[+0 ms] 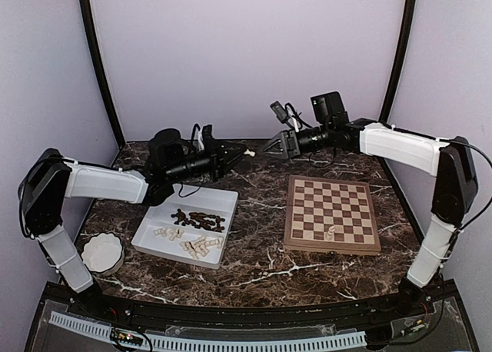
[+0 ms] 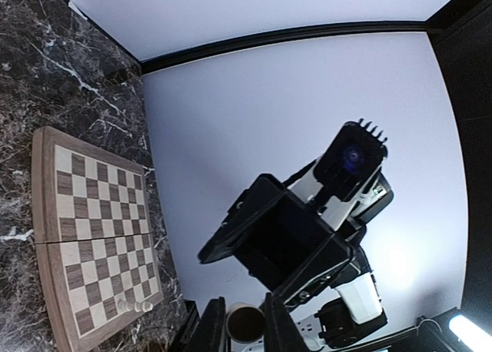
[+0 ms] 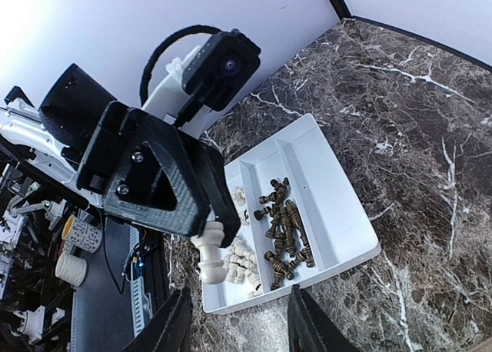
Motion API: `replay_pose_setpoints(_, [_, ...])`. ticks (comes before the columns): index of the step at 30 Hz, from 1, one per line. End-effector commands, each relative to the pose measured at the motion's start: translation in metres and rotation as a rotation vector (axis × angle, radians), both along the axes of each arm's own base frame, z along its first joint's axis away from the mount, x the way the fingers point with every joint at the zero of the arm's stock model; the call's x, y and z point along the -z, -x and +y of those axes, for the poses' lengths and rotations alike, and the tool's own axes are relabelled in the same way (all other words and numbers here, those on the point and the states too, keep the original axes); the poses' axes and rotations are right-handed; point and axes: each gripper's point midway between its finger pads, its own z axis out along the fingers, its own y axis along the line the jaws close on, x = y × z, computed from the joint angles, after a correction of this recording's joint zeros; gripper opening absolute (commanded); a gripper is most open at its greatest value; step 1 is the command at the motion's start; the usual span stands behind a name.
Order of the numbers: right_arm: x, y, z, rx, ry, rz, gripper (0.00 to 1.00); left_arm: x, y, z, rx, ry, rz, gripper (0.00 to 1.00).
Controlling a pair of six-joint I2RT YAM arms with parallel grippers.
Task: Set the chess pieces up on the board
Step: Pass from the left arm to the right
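The two arms meet tip to tip in the air over the back of the worktop (image 1: 261, 264), and the arrangement reads as a hand-over. The left pincer (image 1: 239, 153) is clamped on a pale chessman (image 3: 209, 254), gripping it by one end so that the rest stands clear of the fingertips. This leaves a free length for a second grip. Which end is held cannot be told. The right pincer (image 1: 271, 146) faces it with its fingers spread and nothing between them, lined up with the piece but not touching it, wide enough to pass around the exposed part. The likely reason for the exchange is reach. The stock lies in the white tray (image 1: 217, 200) on the left arm's side, with dark pieces (image 1: 201, 220) and pale pieces (image 1: 198, 247) heaped in neighbouring compartments. The board (image 1: 338, 202) lies flat on the right arm's side, well apart from the tray. The board is almost bare, with only a small cluster of pale men (image 1: 329, 234) standing close to its near edge, too small to count. The task therefore appears barely begun. The next move seems to call for the right pincer to close on the free part before the left lets go. A slender carved piece could twist or drop if that release comes early.
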Motion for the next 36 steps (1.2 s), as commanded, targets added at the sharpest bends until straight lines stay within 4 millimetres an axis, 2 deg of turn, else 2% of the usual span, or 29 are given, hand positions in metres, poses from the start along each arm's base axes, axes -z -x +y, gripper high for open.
replay_pose_setpoints(1, [-0.004,-0.004,0.008,0.007,-0.017,-0.004,0.43,-0.015,0.006,-0.001,0.03,0.09,-0.022,0.11])
replay_pose_setpoints(10, [-0.019,0.024,0.02,-0.136,-0.122,0.032,0.37,-0.014,0.008,-0.005,0.048,0.107,-0.024,0.11])
replay_pose_setpoints(17, [-0.01,0.028,0.027,-0.141,-0.106,0.046,0.34,-0.014,0.011,-0.004,0.054,0.124,-0.024,0.11])
replay_pose_setpoints(27, [-0.007,0.025,0.028,-0.129,-0.101,0.049,0.1,-0.014,0.011,-0.006,0.058,0.129,-0.023,0.11])
replay_pose_setpoints(29, [-0.007,0.024,0.027,-0.123,-0.096,0.042,0.05,-0.013,0.011,-0.007,0.062,0.12,-0.025,0.14])
replay_pose_setpoints(32, [-0.007,0.021,0.022,-0.11,-0.065,-0.002,0.0,-0.005,0.01,-0.007,0.058,0.083,-0.009,0.27])
replay_pose_setpoints(34, [-0.007,0.017,0.011,-0.098,-0.022,-0.07,0.0,-0.002,0.01,-0.005,0.052,0.045,-0.016,0.36])
replay_pose_setpoints(36, [-0.004,0.009,-0.009,-0.067,0.042,-0.146,0.0,0.003,0.011,-0.003,0.054,-0.006,-0.027,0.45])
